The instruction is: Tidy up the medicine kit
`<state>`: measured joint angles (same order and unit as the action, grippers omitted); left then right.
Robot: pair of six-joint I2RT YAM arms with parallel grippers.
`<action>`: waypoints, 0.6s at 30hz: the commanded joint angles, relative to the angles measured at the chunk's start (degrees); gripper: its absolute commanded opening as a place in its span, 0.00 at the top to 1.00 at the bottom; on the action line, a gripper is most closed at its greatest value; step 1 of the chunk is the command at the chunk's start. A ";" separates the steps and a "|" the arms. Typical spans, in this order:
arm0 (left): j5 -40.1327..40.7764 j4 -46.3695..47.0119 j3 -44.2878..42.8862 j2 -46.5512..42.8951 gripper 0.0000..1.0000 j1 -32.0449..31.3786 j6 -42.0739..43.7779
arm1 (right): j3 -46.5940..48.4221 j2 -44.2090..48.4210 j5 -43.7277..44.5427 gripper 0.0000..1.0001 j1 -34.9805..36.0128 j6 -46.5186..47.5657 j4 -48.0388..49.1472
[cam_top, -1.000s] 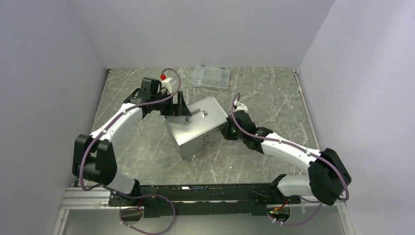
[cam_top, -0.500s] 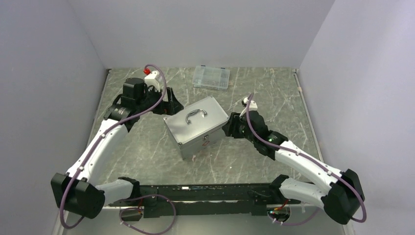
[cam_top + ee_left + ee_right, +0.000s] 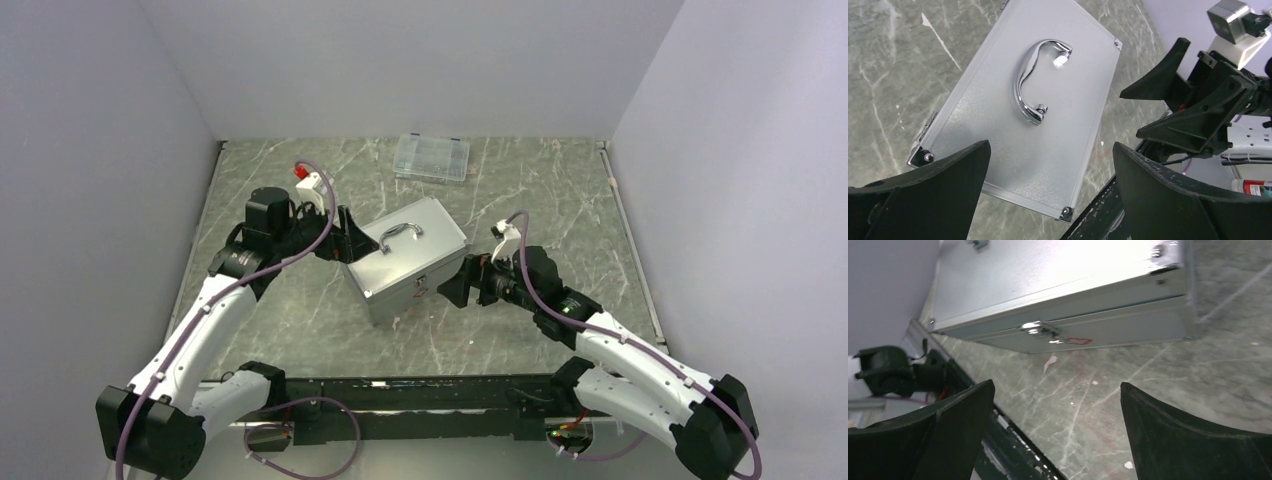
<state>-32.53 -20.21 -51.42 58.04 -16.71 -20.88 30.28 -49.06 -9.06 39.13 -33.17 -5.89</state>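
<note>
Kit and arms since a second ago: the medicine kit (image 3: 415, 270) hardly budges, but the right gripper (image 3: 458, 285) backs off its right end and spreads its jaws, and the left arm pulls back towards its own side.
Kit: mid-table, set askew, lid down, between the two grippers.
Handle (image 3: 1035, 80): lying flat on the lid, untouched.
Front face: the latch (image 3: 1040, 330) looks fastened, with the red mark (image 3: 1079, 341) just beside it.
Left gripper (image 3: 345, 240): jaws wide apart, nothing held, poised at the kit's far-left corner and looking down on the lid.
Right gripper: jaws wide apart, empty, well above the table (image 3: 560, 200), near the kit's right front corner but clear of it.
Clear compartment case (image 3: 431, 157): at the far edge, well apart from the kit.
Step in hand: by my read, the kit is placed and let go, with opening not yet begun.
Next move: probably the latch, which wants a fine fingertip approach from the right while the left steadies the box so it doesn't slide.
</note>
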 commanded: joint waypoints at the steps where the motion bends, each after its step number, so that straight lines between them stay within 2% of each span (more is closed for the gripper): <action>1: -4.72 3.71 0.52 -1.29 0.01 -0.14 -0.65 | -1.80 -0.76 -9.19 0.00 -0.11 0.29 9.67; 9: -6.59 5.25 3.65 -2.44 0.01 -0.17 -0.41 | -5.84 -6.65 -12.73 0.00 -0.13 -2.03 22.95; 15: -10.50 10.97 6.75 -2.33 0.01 -0.16 -3.82 | -13.23 -7.21 -13.05 0.00 -0.08 -1.16 41.06; 18: -11.17 11.59 7.46 -2.06 0.01 -0.17 -4.55 | -14.88 -8.61 -13.81 0.00 -0.06 0.67 45.84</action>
<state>-40.34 -13.32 -44.56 56.34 -16.71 -23.46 16.80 -56.64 -21.12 39.13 -34.81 25.28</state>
